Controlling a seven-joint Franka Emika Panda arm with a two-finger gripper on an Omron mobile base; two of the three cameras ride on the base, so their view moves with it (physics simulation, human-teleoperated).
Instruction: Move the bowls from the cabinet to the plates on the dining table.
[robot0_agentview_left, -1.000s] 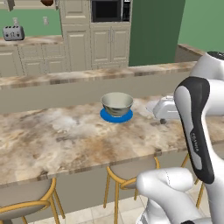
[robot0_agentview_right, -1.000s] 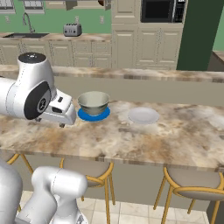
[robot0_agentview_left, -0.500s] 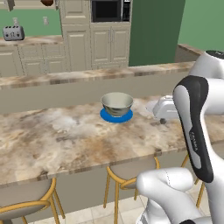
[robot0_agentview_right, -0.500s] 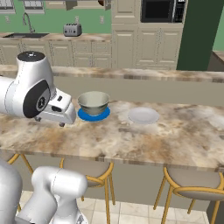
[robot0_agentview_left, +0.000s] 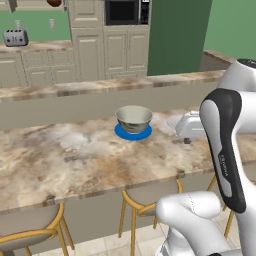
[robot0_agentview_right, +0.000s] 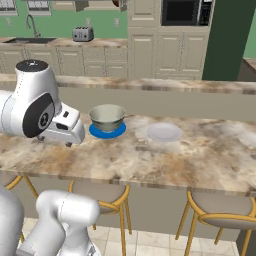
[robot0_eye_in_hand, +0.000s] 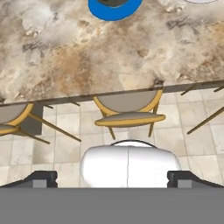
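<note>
little has changed: the arm stays pulled back, its tool (robot0_eye_in_hand: 112, 179) spread and empty over the stools. the grey bowl (robot0_agentview_left: 134, 118) sits on the blue plate (robot0_agentview_left: 133, 132) on the dining table (robot0_agentview_left: 75, 160); the white plate (robot0_agentview_right: 164, 132) waits bare.

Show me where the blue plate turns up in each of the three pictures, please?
Left base view: blue plate at centre, under the grey-white bowl.
Right base view: left of centre, beside the pale plate.
Hand view: at the top edge.
Shared landmark: the mottled stone dining table.
</note>
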